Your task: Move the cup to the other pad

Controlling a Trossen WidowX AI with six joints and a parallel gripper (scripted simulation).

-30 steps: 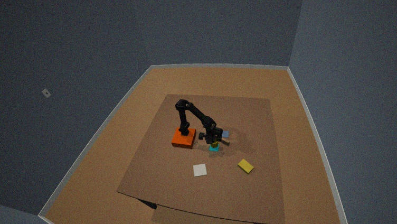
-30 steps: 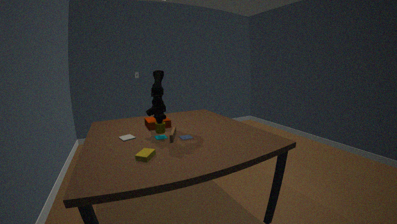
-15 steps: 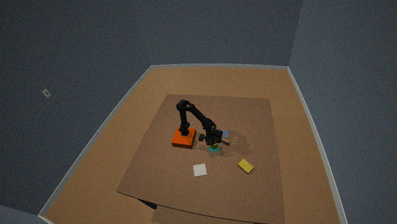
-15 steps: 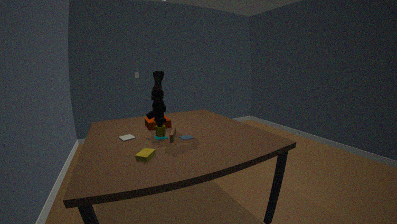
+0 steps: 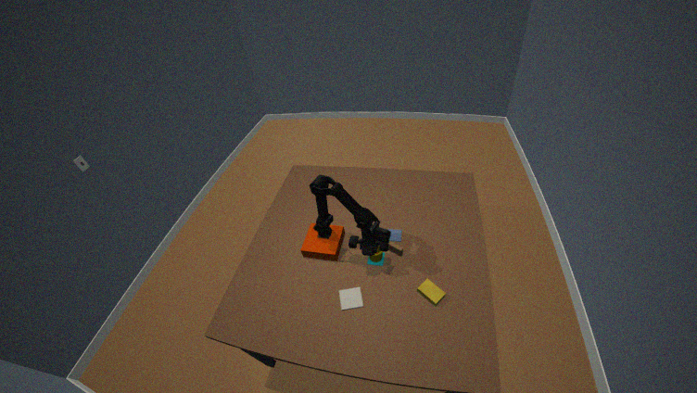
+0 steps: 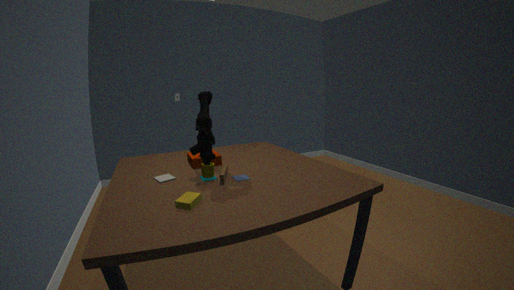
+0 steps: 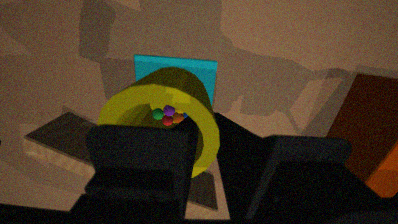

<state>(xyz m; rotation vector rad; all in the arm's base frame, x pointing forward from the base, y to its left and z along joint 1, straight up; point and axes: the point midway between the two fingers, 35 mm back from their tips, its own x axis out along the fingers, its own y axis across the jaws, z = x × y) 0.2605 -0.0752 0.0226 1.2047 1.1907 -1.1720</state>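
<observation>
The yellow cup (image 5: 376, 256) (image 6: 207, 171) (image 7: 125, 102) is upright over the cyan pad (image 5: 375, 263) (image 6: 214, 178) (image 7: 150, 67). Its base is at or just above the pad; I cannot tell whether they touch. My gripper (image 5: 374, 250) (image 6: 207, 163) (image 7: 205, 117) is shut on the cup's wall, with one finger inside the rim and one outside. Several coloured marbles (image 7: 169, 111) lie together inside the cup. The left finger hides part of the cup's inside. The blue pad (image 5: 396, 235) (image 6: 241, 177) lies bare to one side.
A low wooden bar (image 5: 397, 249) (image 6: 221, 178) (image 7: 55, 150) stands between the two pads, close beside the cup. A white tile (image 5: 350, 297) (image 6: 164, 178) and a yellow block (image 5: 431, 291) (image 6: 187, 200) lie farther off. The arm's base stands on an orange box (image 5: 322, 246) (image 6: 196, 161) (image 7: 387, 175).
</observation>
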